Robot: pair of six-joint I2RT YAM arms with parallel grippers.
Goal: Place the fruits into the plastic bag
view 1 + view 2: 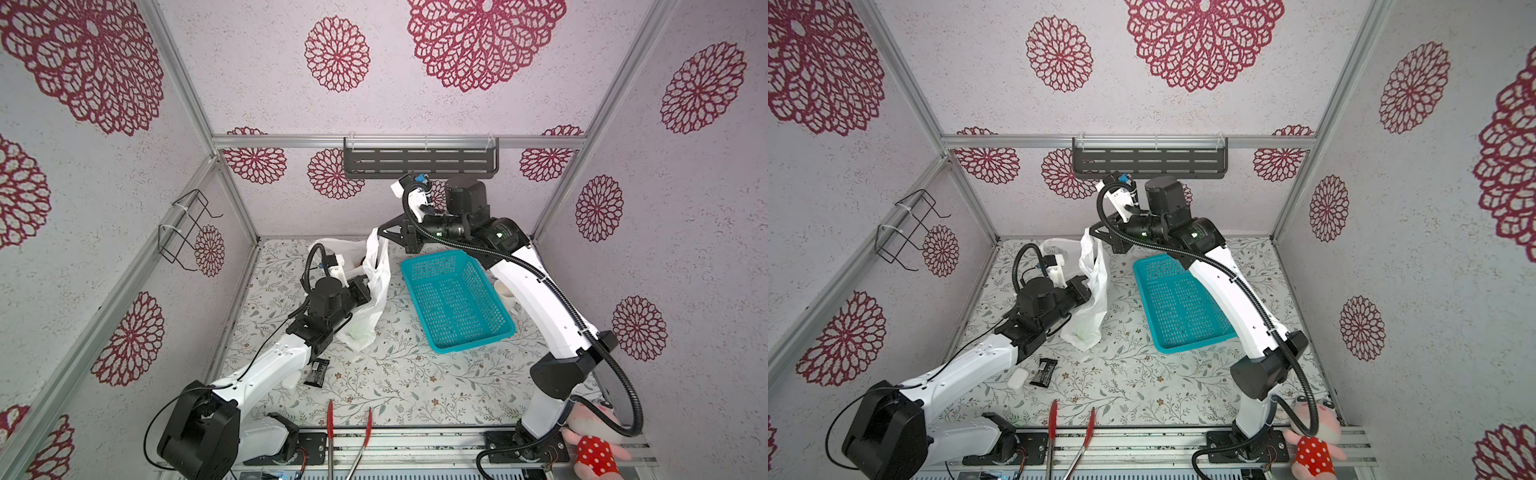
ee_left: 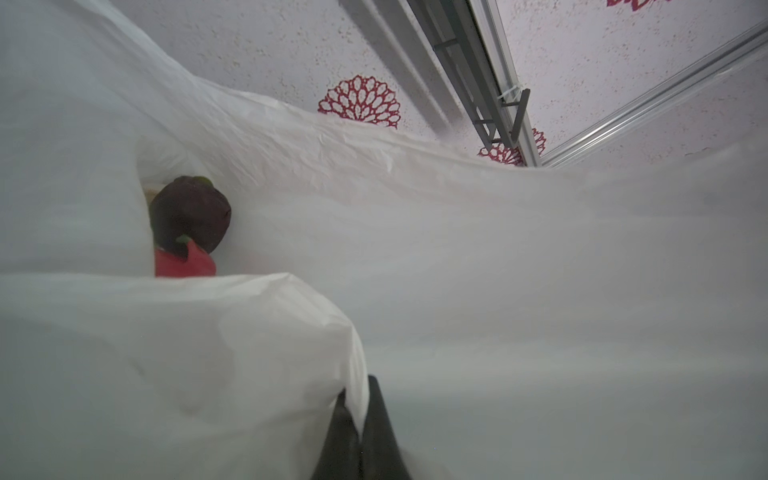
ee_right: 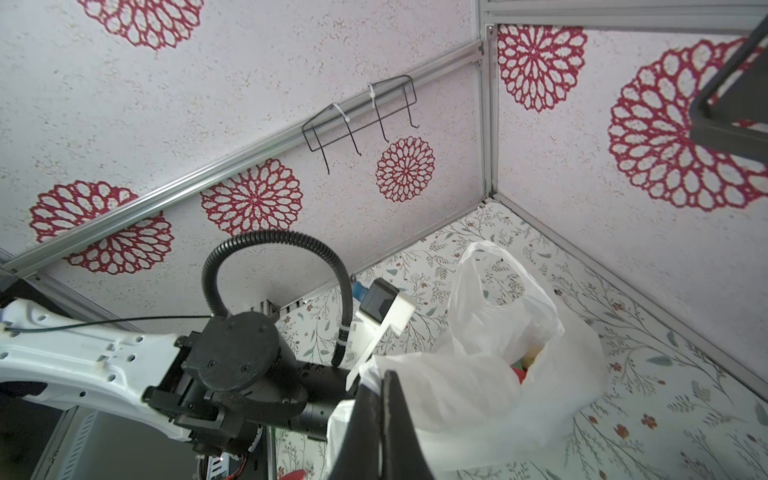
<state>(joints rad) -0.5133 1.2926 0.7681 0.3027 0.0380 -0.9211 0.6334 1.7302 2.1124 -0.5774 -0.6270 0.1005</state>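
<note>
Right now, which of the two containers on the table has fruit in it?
The white plastic bag: a dark brown fruit and a red fruit show inside it in the left wrist view. The teal basket beside it holds nothing.

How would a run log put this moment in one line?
left gripper: shut on bag | right gripper: shut on bag | fruits: some in bag | basket: no fruit seen
</note>
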